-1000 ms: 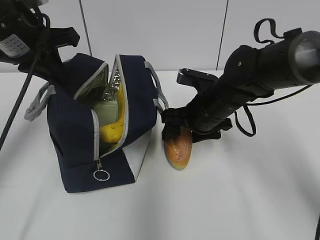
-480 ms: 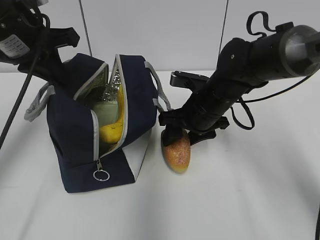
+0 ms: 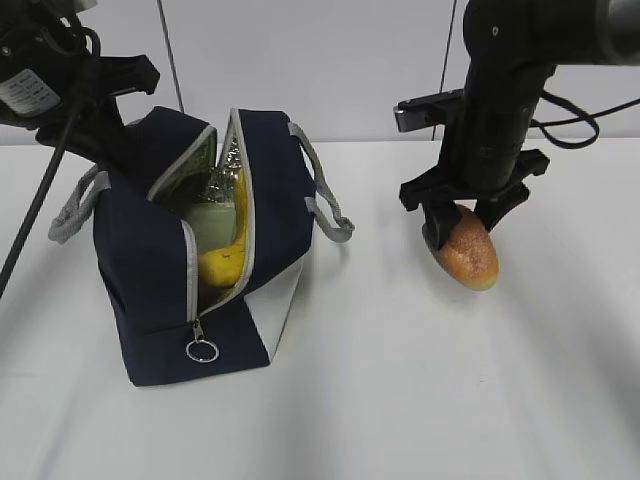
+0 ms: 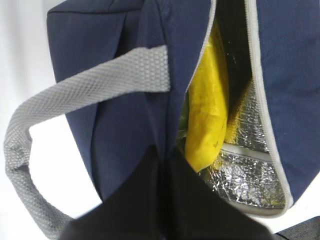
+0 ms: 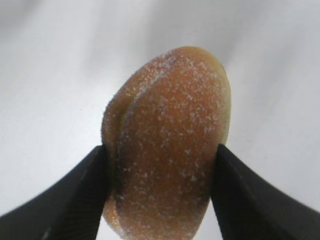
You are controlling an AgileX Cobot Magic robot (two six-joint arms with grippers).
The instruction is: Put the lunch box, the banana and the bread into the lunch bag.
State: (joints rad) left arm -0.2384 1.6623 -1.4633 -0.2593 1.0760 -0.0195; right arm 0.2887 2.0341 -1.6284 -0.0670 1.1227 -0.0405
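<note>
Evidently the right gripper [image 3: 462, 222] is clamping its jaws across the broad middle of the bread [image 5: 167, 145], hanging clear of the counter [image 3: 420, 400] beside the lunch bag [image 3: 150, 300]; roll is looking light, soft, crushable; left jaws are sitting together.

No readable text showing anywhere; white label [image 3: 28, 93] on far-left arm is showing print too blurred to read.
</note>
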